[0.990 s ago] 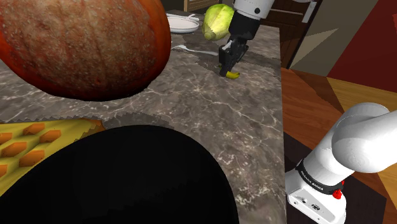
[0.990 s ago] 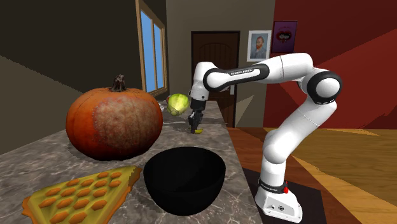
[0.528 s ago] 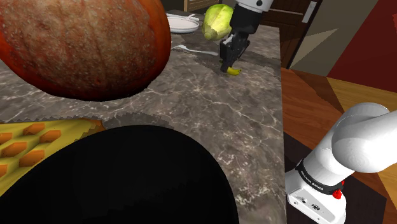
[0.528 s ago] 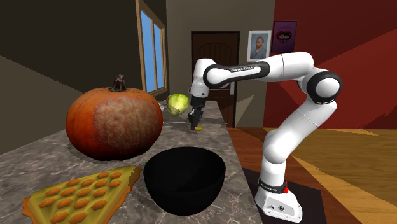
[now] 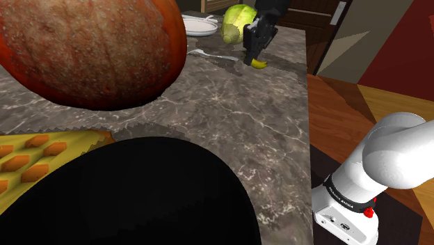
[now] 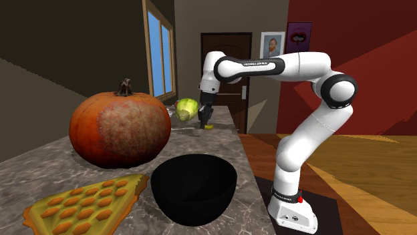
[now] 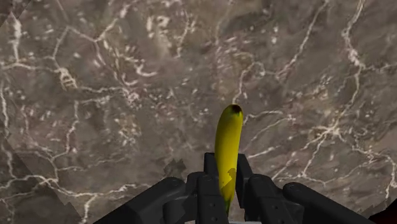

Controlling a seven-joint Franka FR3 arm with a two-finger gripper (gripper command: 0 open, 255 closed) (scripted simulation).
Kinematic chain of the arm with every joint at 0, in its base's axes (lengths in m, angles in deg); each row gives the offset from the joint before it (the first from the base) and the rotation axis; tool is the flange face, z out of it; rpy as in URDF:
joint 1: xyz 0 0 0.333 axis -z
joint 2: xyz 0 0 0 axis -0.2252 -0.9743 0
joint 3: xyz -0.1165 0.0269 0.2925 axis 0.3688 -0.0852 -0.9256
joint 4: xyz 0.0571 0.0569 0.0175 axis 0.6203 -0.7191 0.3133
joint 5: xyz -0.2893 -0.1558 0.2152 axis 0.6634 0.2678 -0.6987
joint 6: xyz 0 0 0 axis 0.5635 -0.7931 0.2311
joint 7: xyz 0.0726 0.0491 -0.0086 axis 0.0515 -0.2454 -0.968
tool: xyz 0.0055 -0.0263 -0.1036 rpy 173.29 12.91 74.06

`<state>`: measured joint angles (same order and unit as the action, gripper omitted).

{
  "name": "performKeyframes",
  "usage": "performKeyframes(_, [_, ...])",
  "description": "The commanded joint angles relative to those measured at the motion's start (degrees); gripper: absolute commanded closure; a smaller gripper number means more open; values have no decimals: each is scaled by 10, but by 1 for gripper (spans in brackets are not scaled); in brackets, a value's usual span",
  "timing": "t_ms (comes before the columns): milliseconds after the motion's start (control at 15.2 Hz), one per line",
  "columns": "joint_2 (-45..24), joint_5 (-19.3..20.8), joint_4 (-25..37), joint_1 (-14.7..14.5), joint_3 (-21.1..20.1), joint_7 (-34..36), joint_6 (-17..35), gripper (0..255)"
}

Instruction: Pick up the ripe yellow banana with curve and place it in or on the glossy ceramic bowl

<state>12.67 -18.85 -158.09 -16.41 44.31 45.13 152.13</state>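
Banana [image 7: 228, 149] lifted off counter [image 7: 95, 95]; wrist view shows tool [image 7: 227, 177] clasping it.

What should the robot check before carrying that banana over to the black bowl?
1. Banana clasped by the gripper: ok.
2. Banana hanging clear of the marble counter: ok.
3. Black bowl upright, mouth up: ok.
4. Room to pass the pumpkin beside the bowl: cannot tell.
5. Gripper clear of the green cabbage: cannot tell.
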Motion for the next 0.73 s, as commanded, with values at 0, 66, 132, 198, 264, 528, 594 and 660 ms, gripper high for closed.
performKeyframes(0, [-2,2,18,1,2,1,-16,255])
performKeyframes(66, [-4,3,27,1,2,2,-24,255])
performKeyframes(132, [-6,3,36,1,3,3,-31,255])
performKeyframes(198, [-7,4,45,2,3,4,-38,255])
performKeyframes(264, [-9,5,55,2,4,5,-45,255])
performKeyframes(528, [-18,8,93,3,6,8,-74,255])
performKeyframes(594, [-21,8,102,4,6,9,-81,255])
performKeyframes(660, [-24,9,112,4,7,10,-89,255])
